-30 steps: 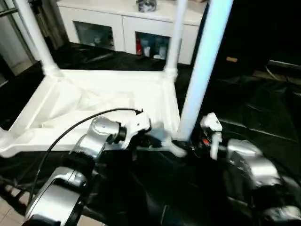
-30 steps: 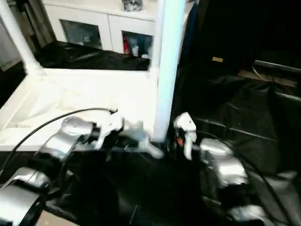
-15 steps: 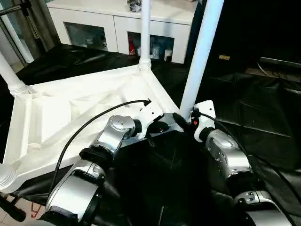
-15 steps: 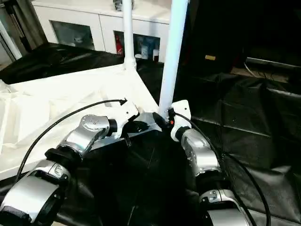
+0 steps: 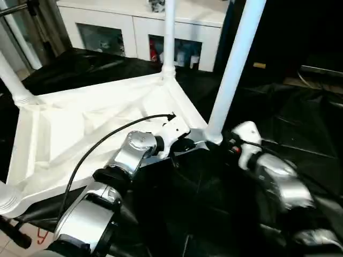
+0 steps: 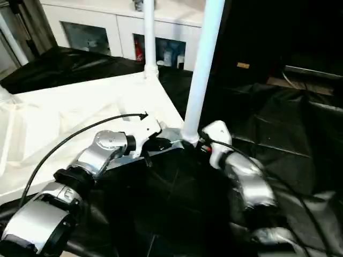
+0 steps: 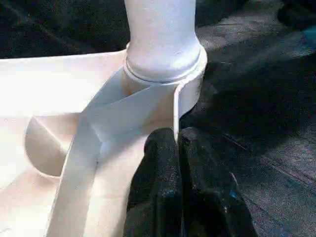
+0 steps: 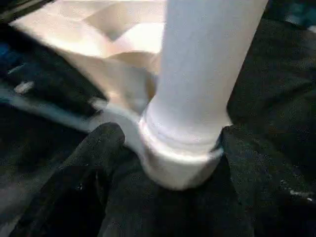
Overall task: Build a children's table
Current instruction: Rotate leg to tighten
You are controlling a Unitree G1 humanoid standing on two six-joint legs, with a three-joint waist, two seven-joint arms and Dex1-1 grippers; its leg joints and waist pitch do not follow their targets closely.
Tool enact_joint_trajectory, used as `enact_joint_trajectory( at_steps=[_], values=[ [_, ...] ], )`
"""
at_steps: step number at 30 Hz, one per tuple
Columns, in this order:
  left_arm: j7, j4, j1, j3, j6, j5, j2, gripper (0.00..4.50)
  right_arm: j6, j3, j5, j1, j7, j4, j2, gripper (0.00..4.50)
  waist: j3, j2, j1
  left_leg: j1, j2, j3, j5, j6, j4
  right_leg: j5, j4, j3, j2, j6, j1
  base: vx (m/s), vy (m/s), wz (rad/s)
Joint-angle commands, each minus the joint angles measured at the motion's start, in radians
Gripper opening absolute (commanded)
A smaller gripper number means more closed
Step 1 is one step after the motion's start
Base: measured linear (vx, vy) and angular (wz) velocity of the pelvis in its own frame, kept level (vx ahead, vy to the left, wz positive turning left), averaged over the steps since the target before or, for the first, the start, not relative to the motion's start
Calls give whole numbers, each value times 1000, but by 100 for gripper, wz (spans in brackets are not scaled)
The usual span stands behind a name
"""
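Legs up, the white children's table (image 5: 80, 128) lies upside down on a black sheet (image 5: 300, 123), in front of a white cabinet (image 5: 139, 32). Our left end effector (image 7: 177, 148) pinches the rim beside the near corner socket (image 7: 190, 79), fingers nearly together on the thin wall. Our right end effector (image 8: 168, 143) holds that socket from the other side, its fingers (image 8: 98, 148) spread around it at the foot of the near leg (image 5: 233, 69)
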Motion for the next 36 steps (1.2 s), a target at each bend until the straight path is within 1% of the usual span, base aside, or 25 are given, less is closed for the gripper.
enact_joint_trajectory(
  at_steps=[1,5,9,10,11,16,18,19,20,21,22,23,24,25,26,27,28,29,30,31,32,33,34,35,36],
  values=[
    [-18,-22,-3,-2,-30,-15,-11,0,29,-14,44,31,77,-61,-41,349,-68,-12,3,5,40,-18,-120,139,-56,-76,-71,47,-69,-254,65,0,0,0],
    [-47,-34,9,-10,-39,-19,-7,0,66,-10,83,65,138,-121,-67,349,-69,-14,2,-1,41,-20,-104,154,-54,-63,-69,44,-71,-259,63,0,0,0],
    [-17,-49,22,-4,-40,-14,-3,0,104,4,117,79,164,-178,-55,349,-67,-14,4,0,43,-21,-113,145,-56,-109,-72,44,-72,-251,61,0,0,0],
    [-26,-67,26,15,-2,-41,-5,0,114,7,127,74,157,-187,-39,349,-67,-14,3,1,43,-21,-114,141,-56,-114,-73,43,-71,-248,59,0,0,0],
    [-51,-101,35,37,51,-76,-4,44,127,14,136,67,153,-193,-21,353,-67,-13,2,1,43,-21,-114,135,-57,-120,-73,43,-73,-250,59,0,0,0],
    [-77,-208,79,44,117,-91,37,91,147,34,140,53,135,-199,16,353,-70,-12,3,0,49,-22,-78,136,-57,-29,-57,45,-73,-286,57,0,0,0],
    [-68,-302,118,66,174,-98,83,109,161,44,140,43,118,-198,45,353,-68,-16,-2,-3,48,-23,-87,131,-58,-63,-57,45,-77,-276,60,0,0,0],
    [-67,-331,129,75,195,-103,98,109,167,45,142,40,115,-198,53,353,-65,-14,-5,-3,45,-21,-98,129,-59,-90,-64,44,-72,-267,55,0,0,0],
    [-66,-396,155,96,244,-111,133,122,175,52,141,36,106,-200,69,353,-67,-26,-6,2,46,-19,-106,115,-58,-113,-64,46,-73,-259,56,0,0,0],
    [-79,-465,184,116,298,-126,169,134,181,57,139,33,99,-200,83,353,-62,-15,-6,0,46,-21,-111,105,-62,-144,-65,45,-71,-250,52,0,0,0],
    [-79,-465,184,116,298,-126,169,142,181,57,139,33,99,-200,83,353,-62,-15,-6,0,46,-21,-111,105,-62,-144,-65,45,-71,-250,52,0,0,0],
    [-119,-597,246,146,380,-154,244,146,179,67,128,21,80,-186,109,353,-63,-38,-7,2,52,-21,-109,91,-65,-155,-60,46,-75,-245,52,0,0,0],
    [-143,-659,276,157,413,-169,279,155,173,70,125,11,68,-171,122,353,-62,-26,-8,2,52,-23,-104,81,-69,-169,-57,46,-75,-243,48,0,0,0],
    [-148,-673,283,160,418,-171,287,166,173,70,125,9,66,-168,126,353,-61,-21,-10,3,52,-22,-101,77,-68,-165,-56,47,-74,-242,45,0,0,0],
    [-179,-757,327,176,449,-186,337,175,168,72,128,-6,55,-146,148,353,-63,-25,-10,10,53,-21,-99,68,-67,-144,-52,48,-72,-248,41,0,0,0],
    [-179,-757,327,176,449,-186,337,175,168,72,128,-6,55,-146,148,353,-58,-23,-12,9,50,-18,-105,63,-70,-143,-57,48,-65,-247,38,0,0,0],
    [-197,-813,356,190,476,-203,364,175,167,68,132,-17,38,-132,168,353,-56,-51,-11,12,50,-14,-114,63,-69,-148,-61,47,-64,-244,36,0,0,0],
    [-197,-813,356,190,476,-203,364,175,167,68,132,-17,38,-132,168,353,-57,-35,0,16,52,-15,-106,58,-71,-137,-53,51,-69,-249,35,0,0,0],
    [-223,-885,394,205,511,-231,398,175,163,65,138,-33,19,-112,195,353,-55,-49,2,16,51,-12,-103,59,-71,-136,-56,50,-67,-244,33,0,0,0],
    [-243,-954,434,219,546,-262,424,175,152,59,141,-51,-9,-86,226,353,-55,-55,8,11,56,-19,-91,41,-78,-129,-43,49,-76,-247,37,0,0,0],
    [-250,-991,454,224,567,-279,439,175,148,56,142,-60,-24,-73,241,353,-55,-55,8,11,56,-19,-91,41,-78,-129,-43,49,-76,-247,37,0,0,0],
    [-252,-1004,461,227,575,-285,444,175,146,55,142,-63,-29,-69,246,353,-53,-52,4,18,54,-16,-101,17,-80,-115,-46,48,-68,-238,33,0,0,0],
    [-256,-1051,491,231,595,-306,454,175,132,42,139,-85,-70,-34,274,353,-53,-70,4,21,53,-13,-99,12,-79,-107,-46,47,-66,-237,30,0,0,0],
    [-251,-1084,509,234,614,-323,456,175,124,32,139,-102,-97,-7,294,353,-52,-72,6,19,51,-14,-103,4,-82,-104,-45,49,-67,-236,33,0,0,0],
    [-238,-1167,550,248,675,-365,462,175,104,11,133,-144,-169,61,335,353,-52,-80,5,18,53,-13,-111,-11,-83,-105,-42,52,-73,-241,34,0,0,0]
  ],
)
